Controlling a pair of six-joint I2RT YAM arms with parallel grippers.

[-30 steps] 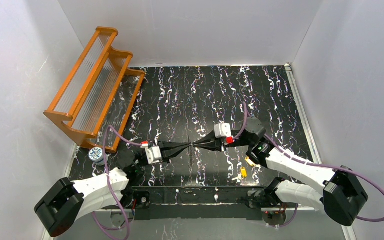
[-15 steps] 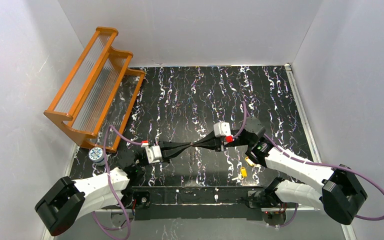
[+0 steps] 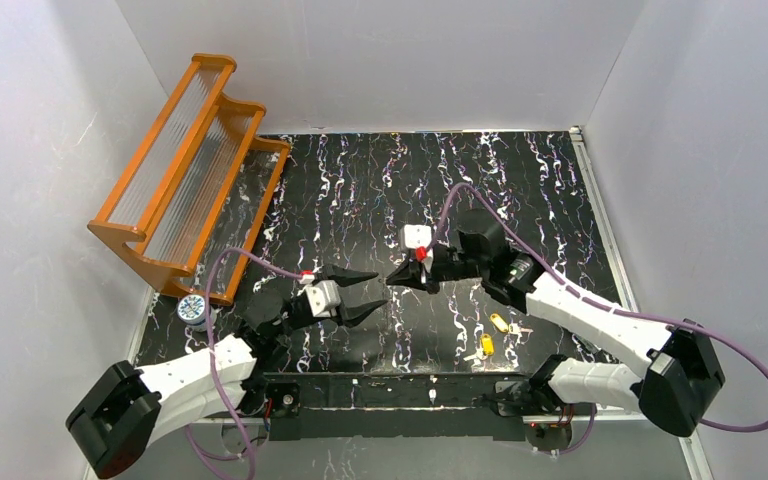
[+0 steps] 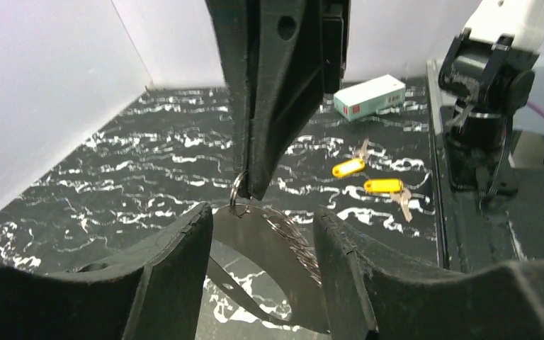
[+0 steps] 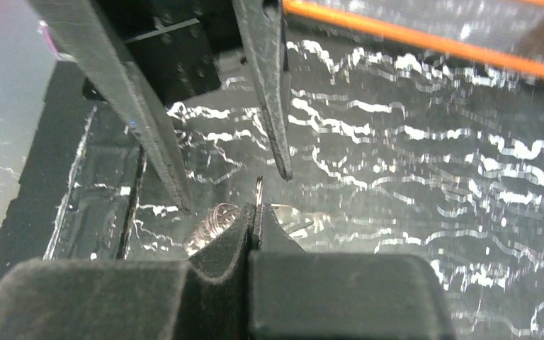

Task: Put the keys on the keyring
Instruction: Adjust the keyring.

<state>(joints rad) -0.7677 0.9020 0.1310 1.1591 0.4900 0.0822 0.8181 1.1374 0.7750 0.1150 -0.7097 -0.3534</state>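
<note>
My top view shows one black marbled table (image 3: pixel 380 180) with one orange rack (image 3: pixel 185 170) at its 10 o'clock corner. Of the two arms, the left gripper (image 3: pixel 380 291) sits toward 7 o'clock with its fingers spread apart and nothing held. The right gripper (image 3: pixel 392 279), at about 2 o'clock from it, has its tips pressed together on the single keyring (image 4: pixel 238 193). It pinches the small metal ring, and the rest dangles between the left fingers; I cannot tell whether it touches them. Two keys (image 3: pixel 500 322) lie loose on the table at 5 o'clock, near each other and well apart from the ring. I judge that no key is threaded yet. The ring is lifted and presented, and both keys remain to be picked up and put on.
</note>
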